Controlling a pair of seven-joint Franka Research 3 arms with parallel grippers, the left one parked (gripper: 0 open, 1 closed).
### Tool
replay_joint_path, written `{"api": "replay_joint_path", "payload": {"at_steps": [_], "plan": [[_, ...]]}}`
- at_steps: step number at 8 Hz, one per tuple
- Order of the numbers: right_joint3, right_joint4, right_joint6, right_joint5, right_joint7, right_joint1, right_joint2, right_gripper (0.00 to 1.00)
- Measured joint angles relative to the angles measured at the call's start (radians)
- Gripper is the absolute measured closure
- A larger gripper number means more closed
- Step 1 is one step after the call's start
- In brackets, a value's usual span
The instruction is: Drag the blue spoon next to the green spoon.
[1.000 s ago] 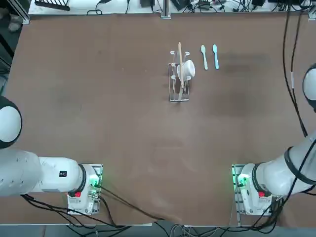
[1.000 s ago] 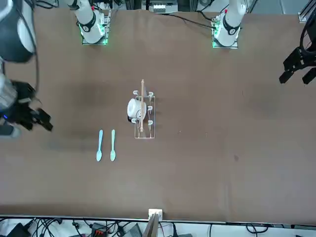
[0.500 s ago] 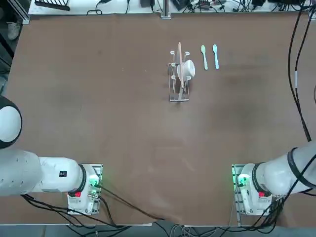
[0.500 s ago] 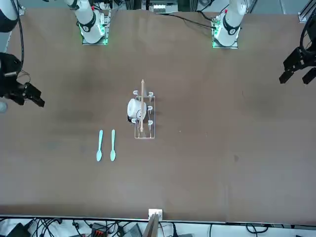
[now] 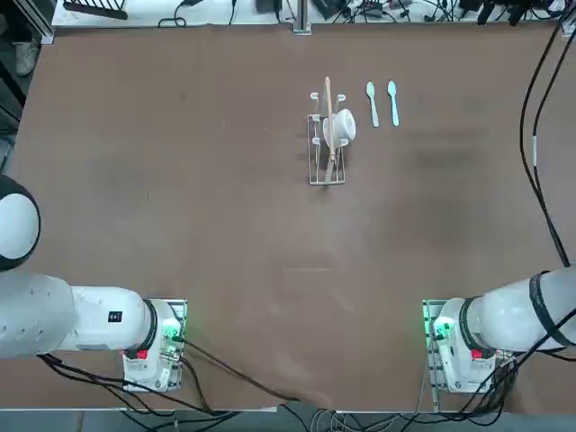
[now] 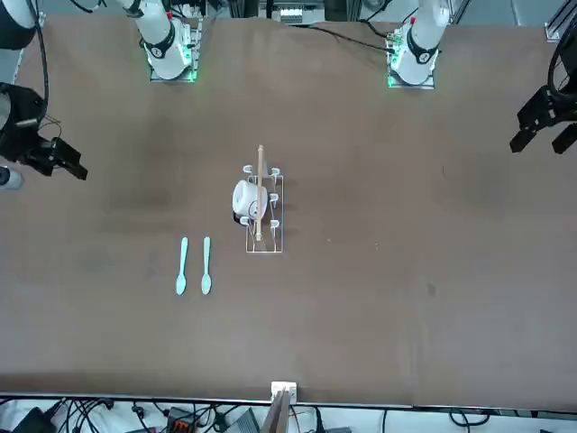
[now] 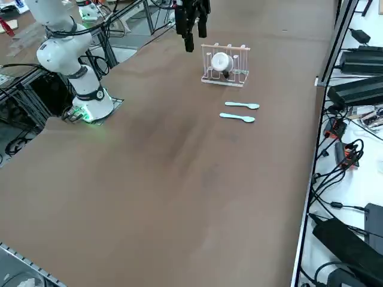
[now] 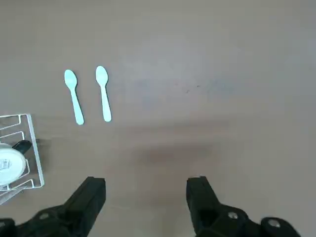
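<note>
1 wire rack [image 5: 326,151] stands on the counter [image 5: 261,252], holding 1 white cup [image 5: 342,127] tipped on its side. Outside the rack, 2 spoons lie side by side, apart: the green spoon [image 5: 373,104] nearer the rack, the blue spoon [image 5: 393,103] farther off. The right gripper [image 8: 146,190] hangs above the counter, its jaws wide open, gripping 0 things.
</note>
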Motion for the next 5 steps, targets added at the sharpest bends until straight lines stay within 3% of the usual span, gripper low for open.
{"api": "replay_joint_path", "payload": {"at_steps": [5], "plan": [[0.002,0.031,-0.050,0.000,0.000,-0.025,-0.002,0.00]]}}
